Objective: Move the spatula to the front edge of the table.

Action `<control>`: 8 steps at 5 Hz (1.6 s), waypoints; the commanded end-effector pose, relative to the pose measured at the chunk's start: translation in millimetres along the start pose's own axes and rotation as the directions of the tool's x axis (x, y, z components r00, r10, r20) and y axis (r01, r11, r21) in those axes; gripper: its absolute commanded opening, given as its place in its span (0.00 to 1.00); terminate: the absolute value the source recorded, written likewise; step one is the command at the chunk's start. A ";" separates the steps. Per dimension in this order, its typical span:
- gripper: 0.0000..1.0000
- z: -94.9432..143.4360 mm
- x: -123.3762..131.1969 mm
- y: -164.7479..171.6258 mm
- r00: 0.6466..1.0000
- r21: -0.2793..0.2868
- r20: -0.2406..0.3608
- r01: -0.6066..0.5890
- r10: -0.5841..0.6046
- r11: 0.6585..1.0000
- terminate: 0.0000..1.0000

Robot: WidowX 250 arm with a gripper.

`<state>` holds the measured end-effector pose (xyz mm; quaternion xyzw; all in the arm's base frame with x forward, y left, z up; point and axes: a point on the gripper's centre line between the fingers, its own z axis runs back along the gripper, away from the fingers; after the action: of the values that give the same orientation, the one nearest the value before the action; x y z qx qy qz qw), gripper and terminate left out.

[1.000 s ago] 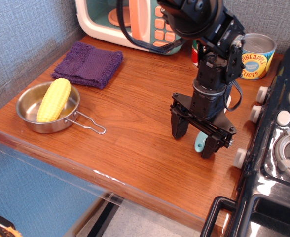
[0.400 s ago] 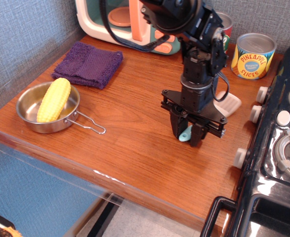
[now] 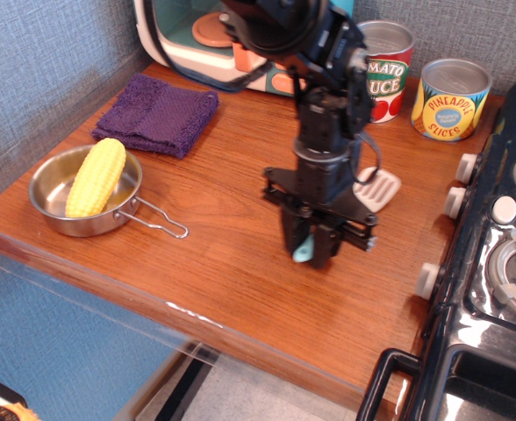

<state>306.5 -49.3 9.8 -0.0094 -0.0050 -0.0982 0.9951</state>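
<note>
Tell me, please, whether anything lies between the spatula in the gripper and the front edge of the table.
Nothing visible does. The gripper is shut on the spatula's light blue handle, and the wood of the table from there to the front edge is bare. The steel pan with the corn sits well off to the left, out of that path.

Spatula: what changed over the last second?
The gripper closed its jaws on the spatula handle and dragged it left and toward the table front edge; blade trails right. Pan with corn, purple cloth and cans unmoved.
</note>
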 end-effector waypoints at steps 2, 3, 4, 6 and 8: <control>0.00 68.1 -64.2 32.9 0.981 -0.006 0.182 -0.072 0.071 0.997 0.00; 0.00 45.9 -84.3 43.8 0.991 0.006 0.106 -0.088 0.087 0.996 0.00; 0.00 28.5 -96.4 38.0 0.995 0.022 0.041 -0.087 0.086 0.996 0.00; 0.00 4.3 -92.9 20.2 0.999 0.026 -0.024 -0.038 0.038 0.999 0.00; 1.00 4.7 -93.0 16.6 0.999 0.034 -0.023 -0.037 0.038 0.999 0.00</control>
<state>222.5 -12.7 6.1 0.0060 0.0207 -0.0766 0.9968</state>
